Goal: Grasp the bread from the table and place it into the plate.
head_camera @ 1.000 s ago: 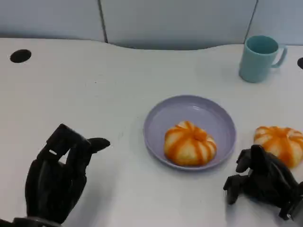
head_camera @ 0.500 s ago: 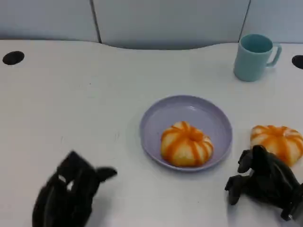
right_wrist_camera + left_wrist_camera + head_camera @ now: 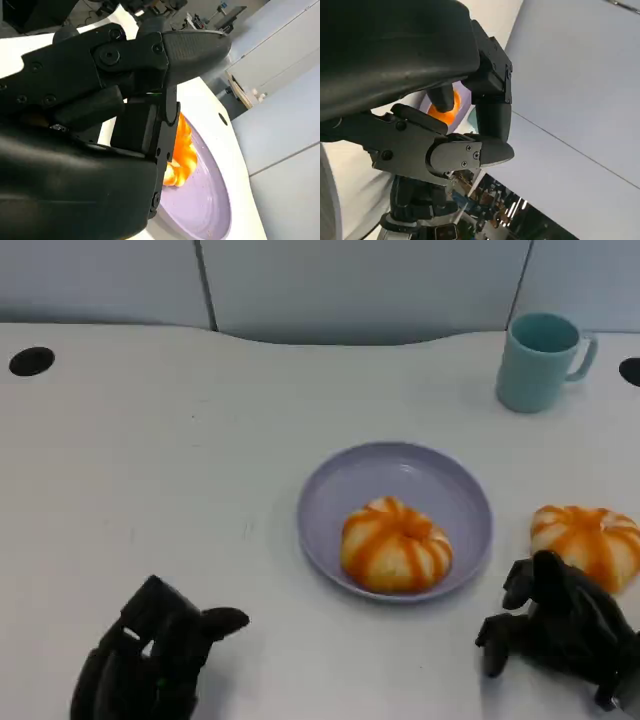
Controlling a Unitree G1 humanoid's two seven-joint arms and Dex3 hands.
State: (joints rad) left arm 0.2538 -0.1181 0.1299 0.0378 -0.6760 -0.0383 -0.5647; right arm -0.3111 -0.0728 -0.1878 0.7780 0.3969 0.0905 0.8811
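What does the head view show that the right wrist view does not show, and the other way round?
Head view alone: the teal cup, the second bread lying on the table beside the plate, and the left hand. Right wrist view alone: a cluttered room beyond the table edge. Both share the purple plate, the bread in it and the right hand.

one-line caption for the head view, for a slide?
One bread in plate, second bread on table beside right hand.
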